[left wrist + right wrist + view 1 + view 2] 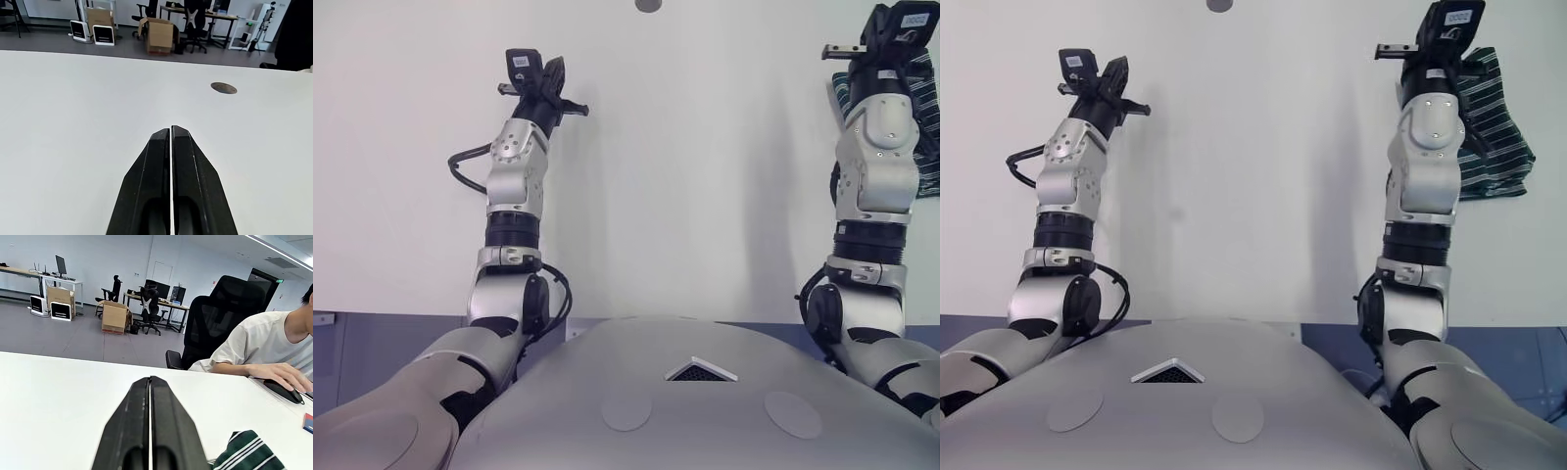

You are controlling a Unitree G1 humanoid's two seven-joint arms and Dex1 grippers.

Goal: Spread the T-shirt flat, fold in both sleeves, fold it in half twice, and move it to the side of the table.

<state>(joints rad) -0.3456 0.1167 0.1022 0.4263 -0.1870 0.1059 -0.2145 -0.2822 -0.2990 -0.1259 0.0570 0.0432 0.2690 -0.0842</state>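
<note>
1. White table [705, 147] beneath everything; beyond its far edge, grey office floor with a cardboard box [160, 35] and desk chairs.
2. Dark green striped T-shirt [1494, 147] lying in a compact heap at the far right of the table.
3. Right gripper [149, 379] just left of that heap, jaws pressed together on nothing; not touching the cloth.
4. Left gripper [170, 131] well apart at the far left, jaws likewise together and empty, over the tabletop.
5. Round grey grommet [223, 87] farther out, between the two arms.
</note>
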